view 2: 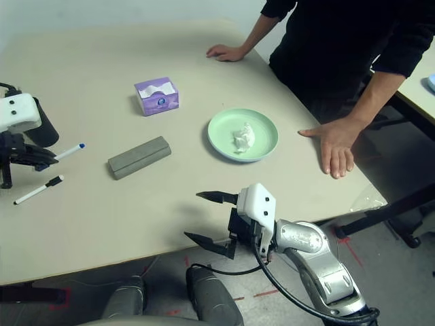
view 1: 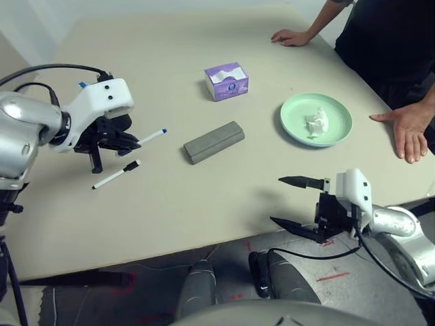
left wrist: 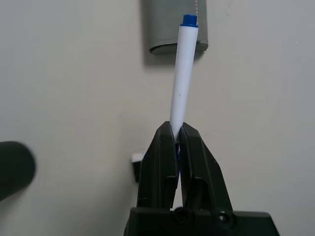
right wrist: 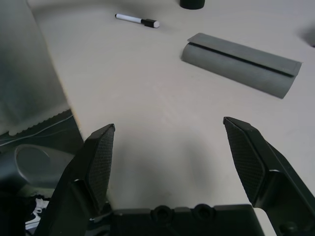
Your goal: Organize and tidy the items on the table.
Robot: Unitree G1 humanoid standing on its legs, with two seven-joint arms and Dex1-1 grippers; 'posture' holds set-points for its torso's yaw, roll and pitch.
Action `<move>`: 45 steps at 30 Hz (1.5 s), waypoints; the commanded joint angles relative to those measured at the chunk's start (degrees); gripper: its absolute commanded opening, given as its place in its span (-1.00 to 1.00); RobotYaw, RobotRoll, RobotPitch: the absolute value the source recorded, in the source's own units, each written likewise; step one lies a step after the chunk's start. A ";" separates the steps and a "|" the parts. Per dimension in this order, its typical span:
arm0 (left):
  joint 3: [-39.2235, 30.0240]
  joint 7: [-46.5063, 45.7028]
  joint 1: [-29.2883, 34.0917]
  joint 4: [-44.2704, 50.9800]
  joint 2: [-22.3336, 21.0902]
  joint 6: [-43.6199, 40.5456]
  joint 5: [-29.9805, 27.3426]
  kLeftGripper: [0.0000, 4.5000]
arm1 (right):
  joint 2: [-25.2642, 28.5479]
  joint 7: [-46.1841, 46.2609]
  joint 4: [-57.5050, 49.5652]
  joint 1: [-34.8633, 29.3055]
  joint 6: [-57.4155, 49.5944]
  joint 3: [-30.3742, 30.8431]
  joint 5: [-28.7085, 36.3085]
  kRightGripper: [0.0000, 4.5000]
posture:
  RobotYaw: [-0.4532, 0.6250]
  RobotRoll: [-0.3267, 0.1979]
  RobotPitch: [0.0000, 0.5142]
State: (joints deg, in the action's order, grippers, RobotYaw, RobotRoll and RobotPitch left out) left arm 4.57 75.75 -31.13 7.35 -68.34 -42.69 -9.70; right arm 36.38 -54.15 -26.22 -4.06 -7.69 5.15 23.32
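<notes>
Here, left claw (left wrist: 176, 142) pinching blue-capped marker (left wrist: 181, 73), cap outward

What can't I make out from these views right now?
- Black cup: in the right eye view the left gripper's white housing covers part of it; cut by the frame edge in the right wrist view.
- Blue-capped marker: left gripper fingers hide its rear end.
- Black-capped marker: mostly behind those fingers.

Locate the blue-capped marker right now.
The blue-capped marker is clamped in the left gripper on the table's left side, above the black-capped marker.
</notes>
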 commanded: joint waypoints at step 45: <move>-17.43 -53.04 -16.06 -44.08 27.32 40.23 6.39 -0.99 | -5.52 6.76 3.16 1.84 -2.62 -6.01 3.52 1.00 | -0.26 0.25 -0.38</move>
State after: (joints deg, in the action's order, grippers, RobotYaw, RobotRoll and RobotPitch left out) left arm -13.58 23.06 -46.32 -34.16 -41.41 -4.00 -4.22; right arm 30.46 -47.45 -23.25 -1.59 -9.92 -0.50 26.95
